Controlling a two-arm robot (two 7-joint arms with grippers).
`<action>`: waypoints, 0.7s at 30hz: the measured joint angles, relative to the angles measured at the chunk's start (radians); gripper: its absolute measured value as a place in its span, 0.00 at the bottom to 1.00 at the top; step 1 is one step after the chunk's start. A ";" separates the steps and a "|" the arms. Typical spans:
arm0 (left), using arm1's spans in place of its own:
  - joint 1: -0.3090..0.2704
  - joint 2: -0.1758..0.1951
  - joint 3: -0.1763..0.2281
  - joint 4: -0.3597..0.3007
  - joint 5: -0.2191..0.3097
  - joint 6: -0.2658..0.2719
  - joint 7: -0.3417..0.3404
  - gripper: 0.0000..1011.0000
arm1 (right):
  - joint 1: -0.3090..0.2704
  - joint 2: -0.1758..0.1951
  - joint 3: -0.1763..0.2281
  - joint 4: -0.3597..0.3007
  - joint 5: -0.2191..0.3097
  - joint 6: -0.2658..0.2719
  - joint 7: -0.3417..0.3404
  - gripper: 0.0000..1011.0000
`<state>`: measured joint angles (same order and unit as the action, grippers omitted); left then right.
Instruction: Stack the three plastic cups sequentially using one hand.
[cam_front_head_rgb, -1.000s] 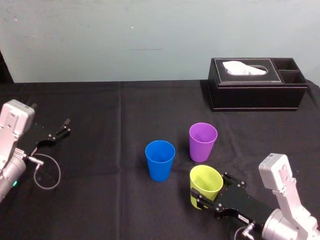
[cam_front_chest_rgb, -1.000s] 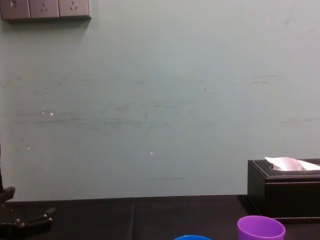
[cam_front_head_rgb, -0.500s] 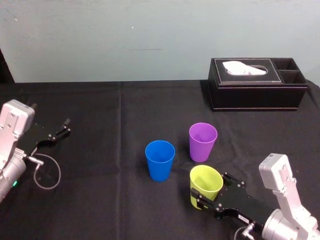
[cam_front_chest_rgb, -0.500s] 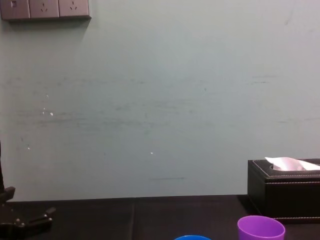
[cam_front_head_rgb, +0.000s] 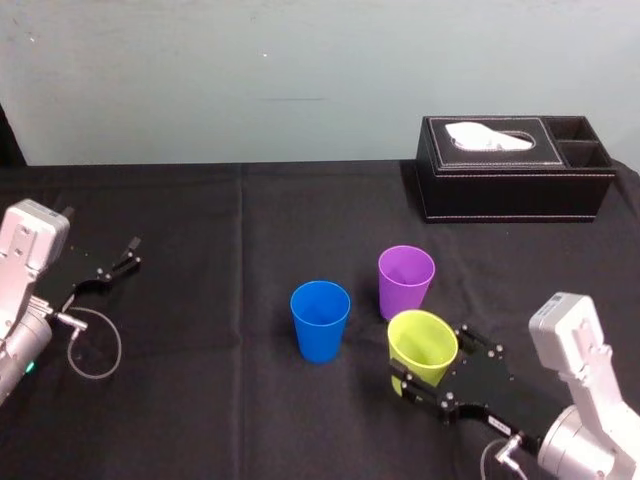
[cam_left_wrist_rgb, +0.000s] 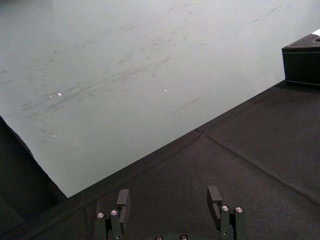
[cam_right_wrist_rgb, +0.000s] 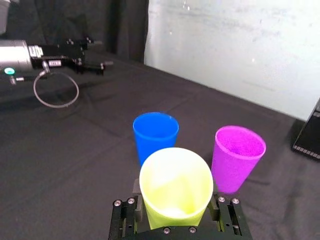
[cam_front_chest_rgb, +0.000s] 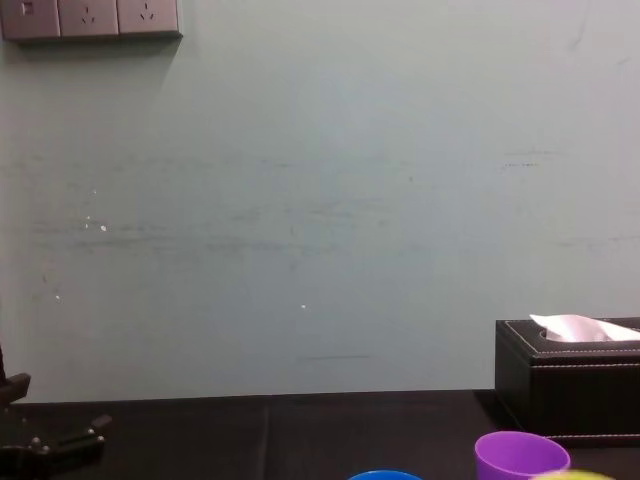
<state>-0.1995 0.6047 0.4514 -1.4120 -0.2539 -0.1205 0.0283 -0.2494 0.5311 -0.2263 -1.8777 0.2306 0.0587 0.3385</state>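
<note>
right gripper (cam_front_head_rgb: 432, 360) clenched on yellow-green cup (cam_front_head_rgb: 422, 342) | cup's lifted off the cloth vs a sec ago, now just beside purple cup (cam_front_head_rgb: 406, 282), blue cup (cam_front_head_rgb: 320, 320) further left | first stack probably next | left gripper (cam_front_head_rgb: 112, 268) parked, fingers apart

A plain test room: black-clothed table (cam_front_head_rgb: 200, 400) against a bare pale-green wall (cam_front_chest_rgb: 320, 200) with sockets (cam_front_chest_rgb: 90, 18).

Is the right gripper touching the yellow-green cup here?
Touching. In the right wrist view the right gripper has a finger pressed against each side of the yellow-green cup.
</note>
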 joint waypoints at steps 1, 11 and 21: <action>0.000 0.000 0.000 0.000 0.000 0.000 0.000 1.00 | -0.002 0.001 0.003 -0.007 0.000 0.003 0.000 0.73; 0.000 0.000 0.000 0.000 0.000 0.000 0.000 1.00 | 0.025 0.009 0.030 -0.103 0.008 0.051 0.009 0.73; 0.000 0.000 0.000 0.000 0.000 0.000 0.000 1.00 | 0.109 -0.001 0.013 -0.137 0.013 0.098 0.017 0.73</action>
<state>-0.1995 0.6047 0.4514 -1.4120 -0.2539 -0.1205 0.0283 -0.1405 0.5305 -0.2134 -2.0150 0.2436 0.1565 0.3558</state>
